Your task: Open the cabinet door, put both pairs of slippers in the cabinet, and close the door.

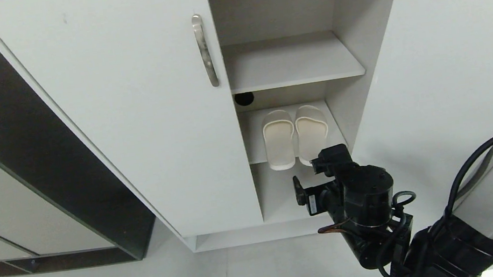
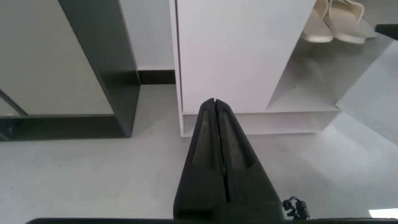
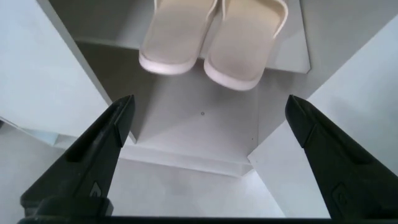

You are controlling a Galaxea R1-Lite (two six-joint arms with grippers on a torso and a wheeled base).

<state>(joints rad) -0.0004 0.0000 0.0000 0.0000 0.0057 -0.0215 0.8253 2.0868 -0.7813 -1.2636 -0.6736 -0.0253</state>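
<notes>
Cream, foam-looking slippers (image 1: pixel 295 136), one pair, lie side by side on the middle shelf (image 1: pixel 254 147) of the cabinet (image 1: pixel 354 17). Their heels poke slightly over the front edge. The right door (image 1: pixel 444 62) stands open and the left door (image 1: pixel 129 101) is shut.

The right gripper (image 1: pixel 310 175) hangs just in front of that shelf, below the heels, with its fingers spread wide and nothing between them. The left gripper (image 2: pixel 214 106) sits low, well apart from the slippers, and points at the cabinet base. Its fingers are pressed together and empty.

We judge the slippers light, soft and bendy, a bit grippy and not fragile. We'd pinch the two touching inner walls together so both come as one, or take the strap. A grip on the heel edge alone may fold the sole and let one drop. A firm squeeze is fine, and little force is needed.
</notes>
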